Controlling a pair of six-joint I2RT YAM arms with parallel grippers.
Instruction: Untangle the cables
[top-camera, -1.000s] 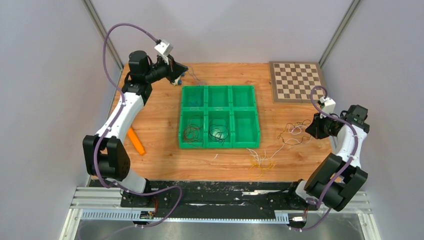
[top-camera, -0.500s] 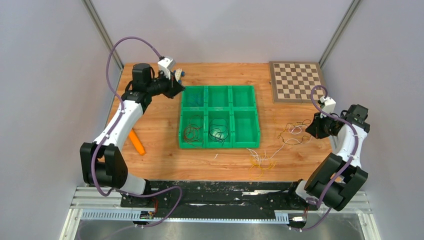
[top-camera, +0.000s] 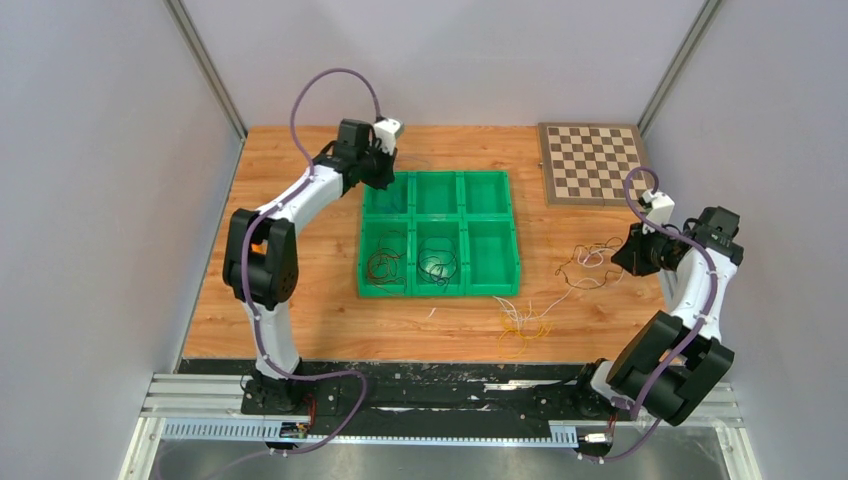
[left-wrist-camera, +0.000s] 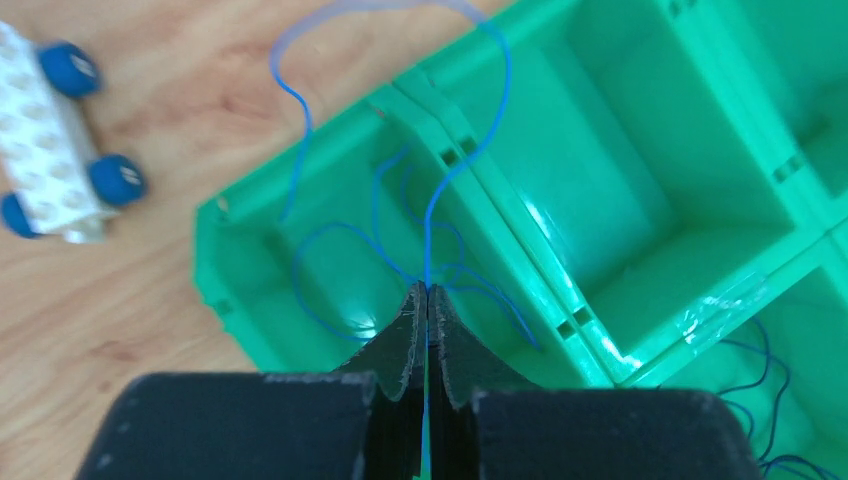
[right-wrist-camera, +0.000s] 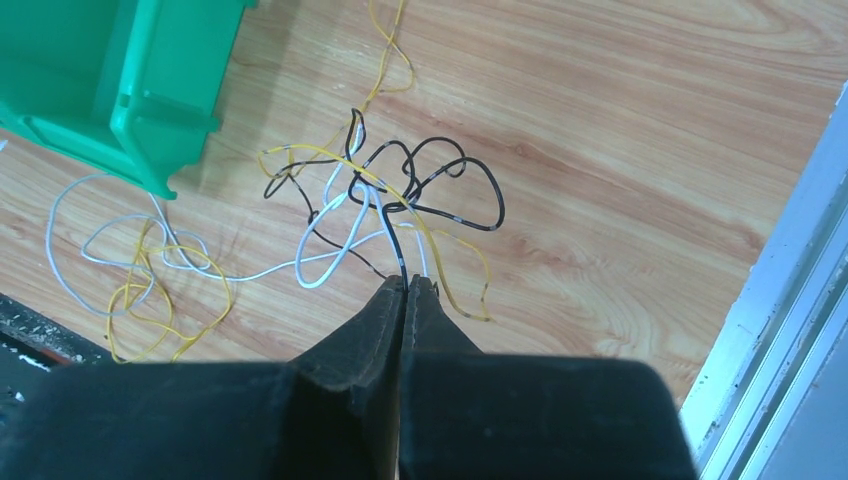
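Observation:
My left gripper (left-wrist-camera: 427, 290) is shut on a thin blue cable (left-wrist-camera: 480, 140). It hangs over the far-left compartment of the green tray (top-camera: 513, 232), and the cable's loops trail into that compartment and over its rim onto the wood. My right gripper (right-wrist-camera: 405, 280) is shut on a black cable (right-wrist-camera: 480, 180), low at the right side of the table. That cable is knotted with a white cable (right-wrist-camera: 320, 270) and a yellow cable (right-wrist-camera: 150, 300). From above, the tangle (top-camera: 590, 262) lies left of the right gripper (top-camera: 622, 258). Two near compartments hold a dark red cable (top-camera: 385, 265) and a dark cable (top-camera: 437, 265).
A checkerboard (top-camera: 592, 162) lies at the back right corner. A white toy brick car with blue wheels (left-wrist-camera: 55, 150) sits on the wood left of the tray. A loose yellow bundle (top-camera: 522, 322) lies near the front edge. Grey walls enclose the table.
The left arm has swung right from the back-left corner to above the tray's far-left compartment, bringing the blue cable along. The right arm has barely moved.

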